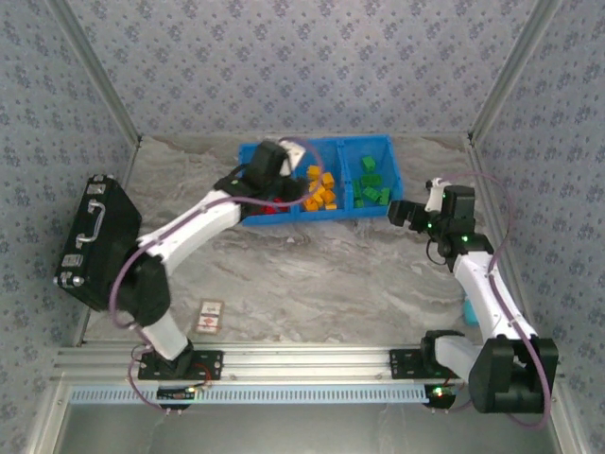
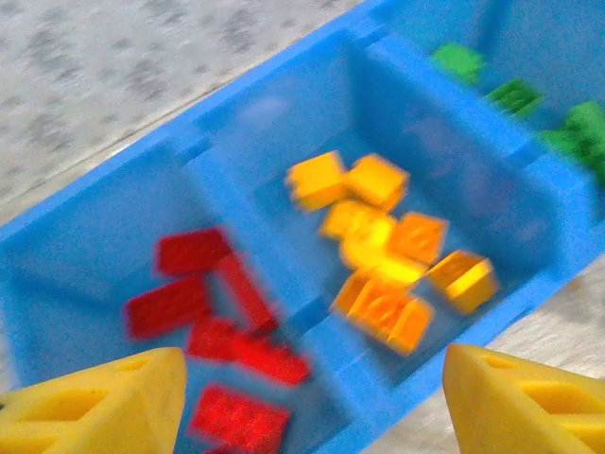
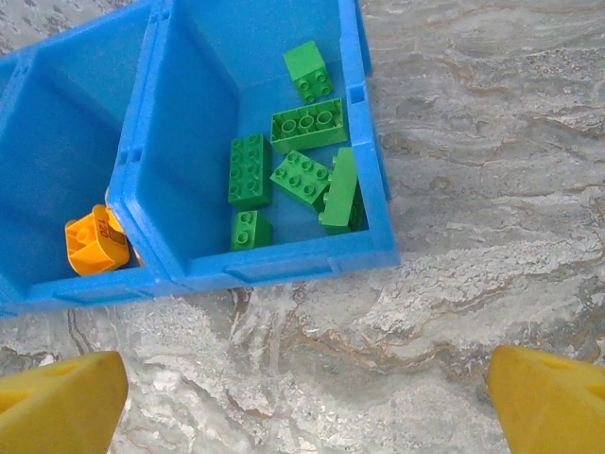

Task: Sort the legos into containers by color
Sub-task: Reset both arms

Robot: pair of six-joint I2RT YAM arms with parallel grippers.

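The blue bin [image 1: 378, 144] stands at the back of the table with three compartments. Red legos [image 2: 203, 312] lie in its left compartment, orange-yellow legos [image 2: 388, 246] in the middle one, green legos [image 3: 302, 170] in the right one. My left gripper [image 2: 312, 402] hangs open above the bin's near wall [image 2: 553, 189], between the red and orange compartments, with nothing between its yellow fingers [image 2: 104, 402]. My right gripper [image 3: 302, 397] is open over bare table just in front of the bin's right corner [image 3: 383, 248], holding nothing. In the top view the left gripper [image 1: 274, 170] covers the bin's left part and the right gripper [image 1: 416, 213] hovers beside the bin.
A black hard case [image 1: 95, 241] with silver latches leans at the left table edge. A flat printed card [image 1: 210, 316] lies near the front left. A small cyan object [image 1: 469, 310] peeks out beside the right arm. Patterned walls close in the sides and back.
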